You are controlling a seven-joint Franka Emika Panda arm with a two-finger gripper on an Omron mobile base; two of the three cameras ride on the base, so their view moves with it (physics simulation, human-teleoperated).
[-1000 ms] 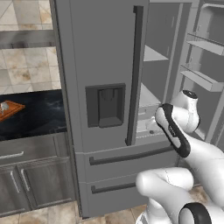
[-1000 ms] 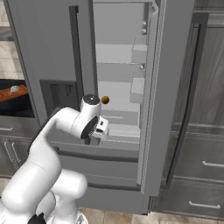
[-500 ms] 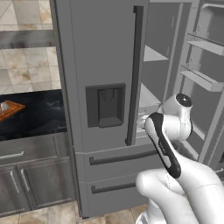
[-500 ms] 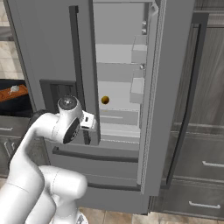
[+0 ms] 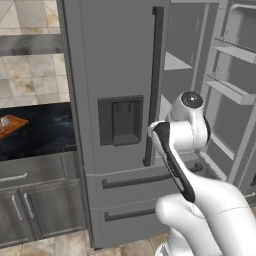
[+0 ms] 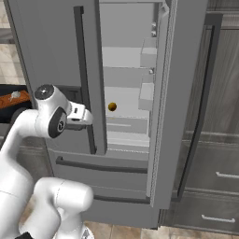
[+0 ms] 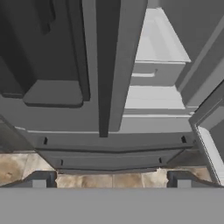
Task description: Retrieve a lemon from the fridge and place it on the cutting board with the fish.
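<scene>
Your gripper (image 6: 87,116) hangs with jaws wide apart, empty, facing the fridge (image 6: 56,56); the lemon (image 6: 112,107) sits beyond it, on a shelf behind the open door

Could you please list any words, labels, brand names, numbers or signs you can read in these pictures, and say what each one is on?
None: no readable text shows in any view.
The tall grey French-door fridge bears no brand mark, and its dark recessed dispenser panel carries no legible labels.
The white robot arm has no lettering.
The orange-brown wooden cutting board is plain.
</scene>
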